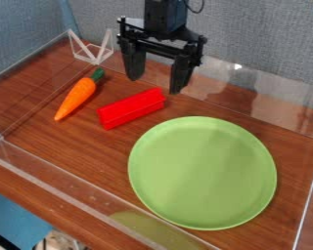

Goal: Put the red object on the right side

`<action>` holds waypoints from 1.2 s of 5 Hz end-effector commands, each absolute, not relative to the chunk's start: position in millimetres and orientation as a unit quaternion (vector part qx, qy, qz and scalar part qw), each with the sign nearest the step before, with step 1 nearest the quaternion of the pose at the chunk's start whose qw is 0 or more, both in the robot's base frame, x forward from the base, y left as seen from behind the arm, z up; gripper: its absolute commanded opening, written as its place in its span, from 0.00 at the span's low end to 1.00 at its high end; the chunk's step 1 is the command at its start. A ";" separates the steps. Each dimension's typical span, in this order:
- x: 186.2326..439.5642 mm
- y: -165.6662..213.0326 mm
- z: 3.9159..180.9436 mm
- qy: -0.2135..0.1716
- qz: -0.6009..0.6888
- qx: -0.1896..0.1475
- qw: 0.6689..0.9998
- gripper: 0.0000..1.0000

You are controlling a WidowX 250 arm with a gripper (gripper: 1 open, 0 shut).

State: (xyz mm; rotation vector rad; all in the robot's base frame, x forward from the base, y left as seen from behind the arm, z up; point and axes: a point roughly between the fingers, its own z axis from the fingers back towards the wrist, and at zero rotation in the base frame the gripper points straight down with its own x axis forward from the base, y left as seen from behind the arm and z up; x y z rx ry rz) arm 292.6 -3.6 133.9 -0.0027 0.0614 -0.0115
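Far left — lying aslant on the wooden table, green top toward the back wall: orange carrot. Just right of it, lying flat and angled, near end toward the lower left: red block. Above and behind the block, hanging down from the top edge: black gripper, jaws standing wide, fingers apart, holding nothing. Farther right, resting flat and filling much of the near right area: round green plate — sitting near the block's right end, not touching it.
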 end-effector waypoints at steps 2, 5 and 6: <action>310.3 30.1 97.8 0.020 -0.040 0.015 0.999 1.00; 329.7 72.7 54.6 0.004 -0.126 0.019 0.992 1.00; 316.5 63.5 47.6 -0.001 -0.124 0.028 0.992 1.00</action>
